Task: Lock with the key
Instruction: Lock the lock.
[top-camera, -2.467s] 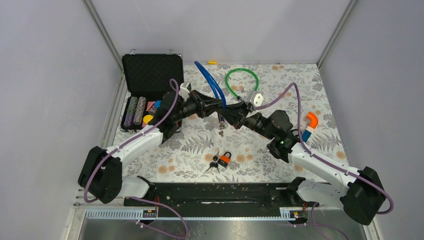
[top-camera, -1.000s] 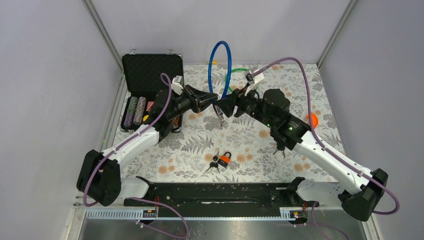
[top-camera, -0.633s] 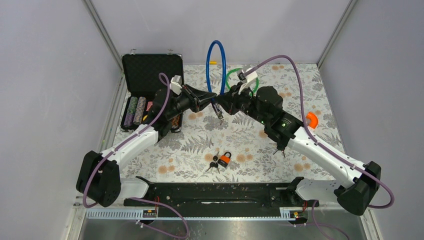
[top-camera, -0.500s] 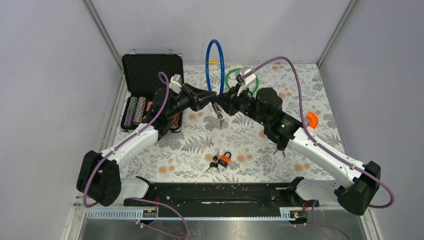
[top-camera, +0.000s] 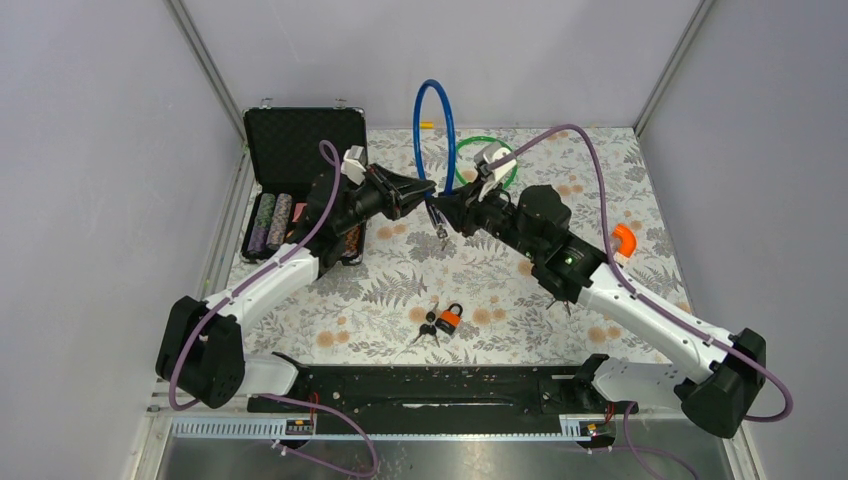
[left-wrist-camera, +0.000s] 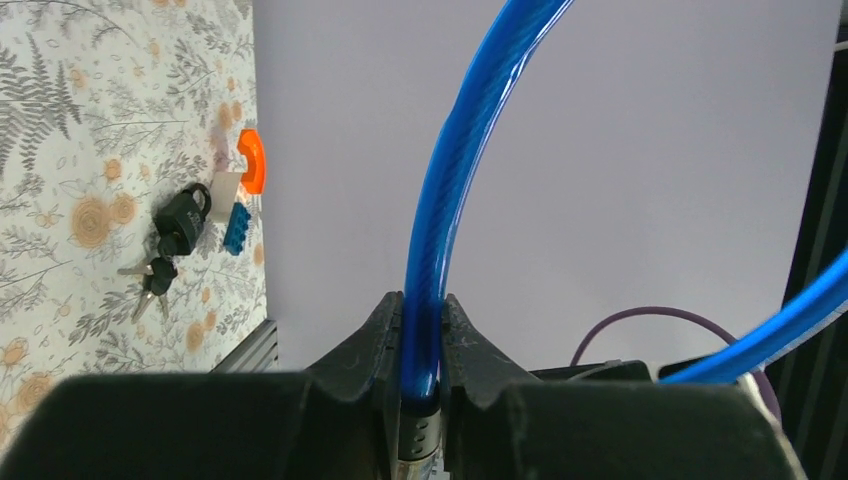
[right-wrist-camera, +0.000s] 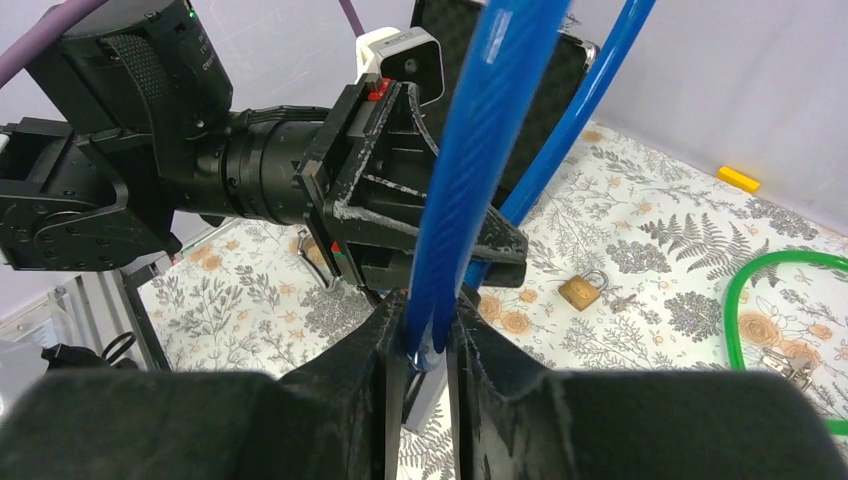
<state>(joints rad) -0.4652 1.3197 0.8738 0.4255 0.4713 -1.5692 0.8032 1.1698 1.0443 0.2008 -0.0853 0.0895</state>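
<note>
A blue cable lock (top-camera: 432, 115) stands as an upright loop over the middle of the table. My left gripper (top-camera: 424, 192) is shut on one end of it, where the blue cable (left-wrist-camera: 430, 250) meets a dark metal collar between the fingers. My right gripper (top-camera: 447, 210) faces it tip to tip, opening slightly around the cable's (right-wrist-camera: 455, 200) other end. A small bunch of keys (top-camera: 441, 236) dangles just below where the two grippers meet. The left gripper (right-wrist-camera: 420, 215) fills the right wrist view straight ahead.
An orange padlock with keys (top-camera: 449, 320) lies on the floral mat near the front. A green cable (top-camera: 487, 160) and a brass padlock (right-wrist-camera: 578, 290) lie behind. An open black case (top-camera: 300, 150) holds chips at the left. An orange and blue piece (top-camera: 620, 243) sits at the right.
My right gripper turned and began to open slightly around the free end of the blue cable. The loop stands wider and more upright.
</note>
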